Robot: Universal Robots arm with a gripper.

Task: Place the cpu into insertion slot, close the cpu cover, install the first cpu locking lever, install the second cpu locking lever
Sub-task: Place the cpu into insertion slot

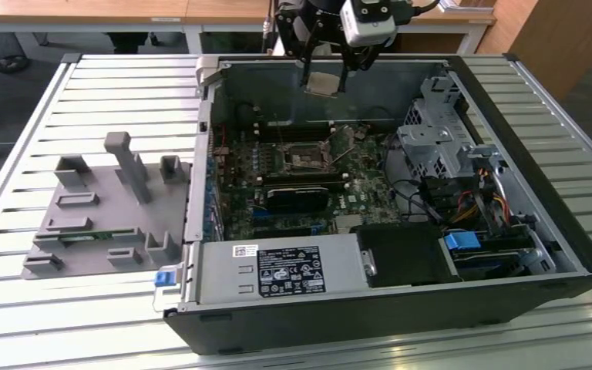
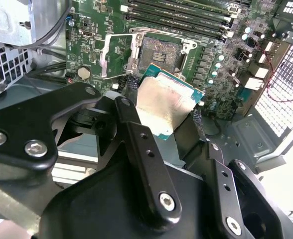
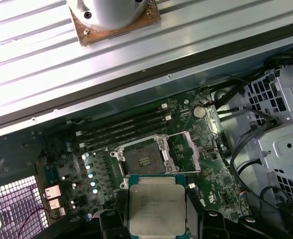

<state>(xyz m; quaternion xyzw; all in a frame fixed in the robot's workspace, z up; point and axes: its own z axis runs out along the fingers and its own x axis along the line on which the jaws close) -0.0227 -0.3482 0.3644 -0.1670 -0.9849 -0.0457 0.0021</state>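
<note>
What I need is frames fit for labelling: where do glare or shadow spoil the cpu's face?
Second wrist view: glare washes out the cpu face. First wrist view: its face is evenly lit. Exterior view: it stands pale against the dim case interior.

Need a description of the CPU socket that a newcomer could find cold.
Inside the open black computer case, find the green motherboard. Near its middle sits the insertion slot, with the cpu cover standing open beside it. It is the one small square dark socket with a silvery rim; its neighbours are long narrow black slots.
</note>
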